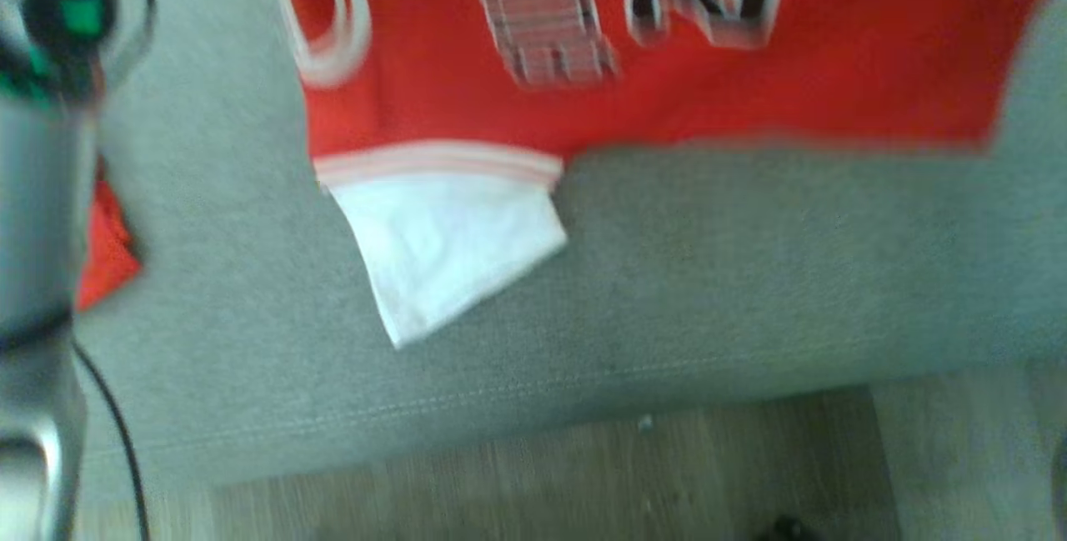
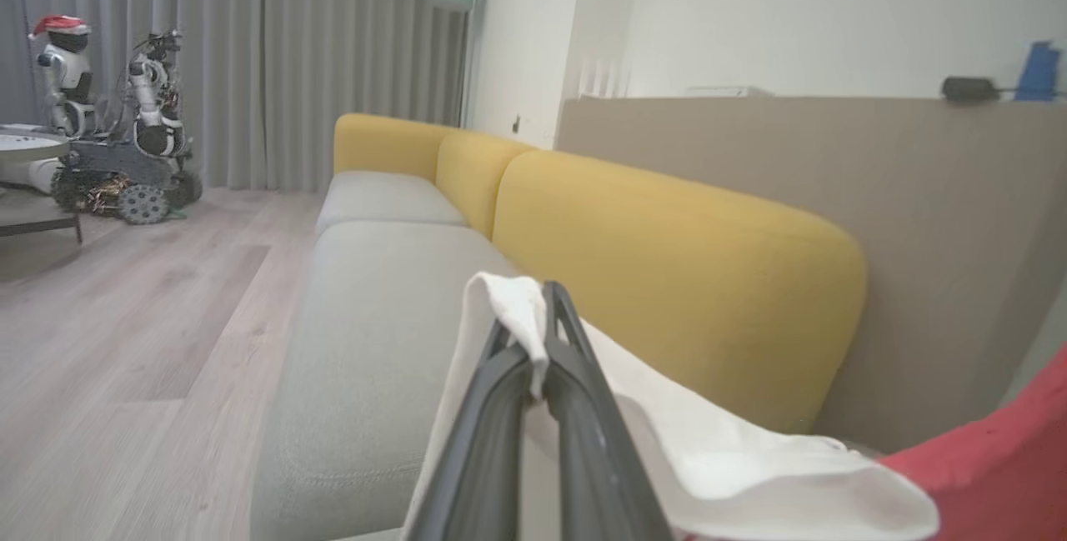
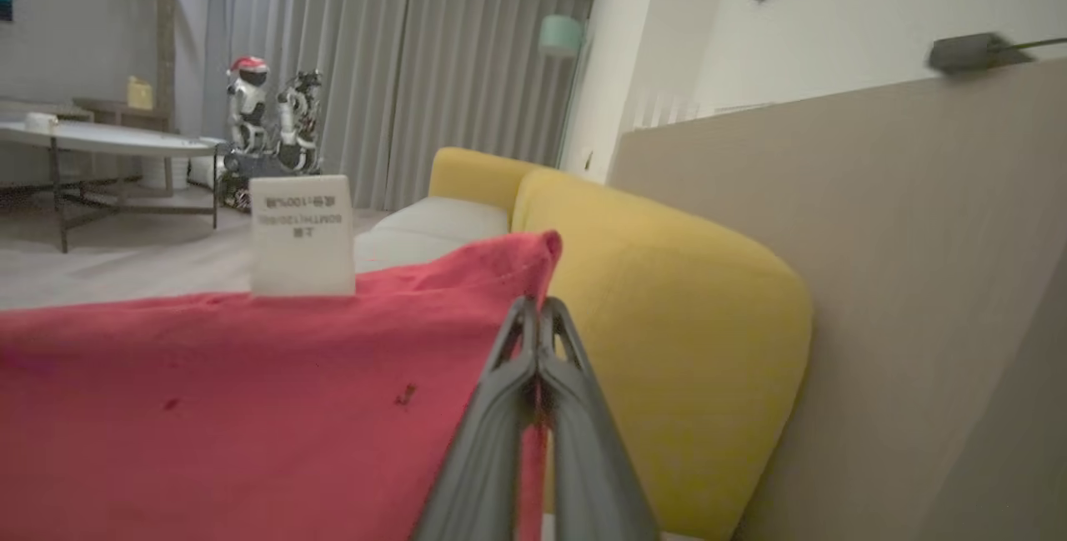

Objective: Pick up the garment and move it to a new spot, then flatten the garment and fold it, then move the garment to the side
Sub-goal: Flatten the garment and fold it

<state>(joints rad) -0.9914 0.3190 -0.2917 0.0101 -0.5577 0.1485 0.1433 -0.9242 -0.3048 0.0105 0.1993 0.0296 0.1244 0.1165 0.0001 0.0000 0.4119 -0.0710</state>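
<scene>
Two pinches hold the red jersey: our left gripper is clamped on its white flap, our right gripper on a red edge. We judge the paired hold spreads it above the grey sofa seat for flattening.

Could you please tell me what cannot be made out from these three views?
- Head view: the garment is cut off by the top edge, and blur makes its grey print unreadable.
- Head view: a pale forearm hides part of the garment at the left.
- Right wrist view: the white label has print too small to read.
- Left wrist view: the left gripper hides the pinched fold's edge.
</scene>
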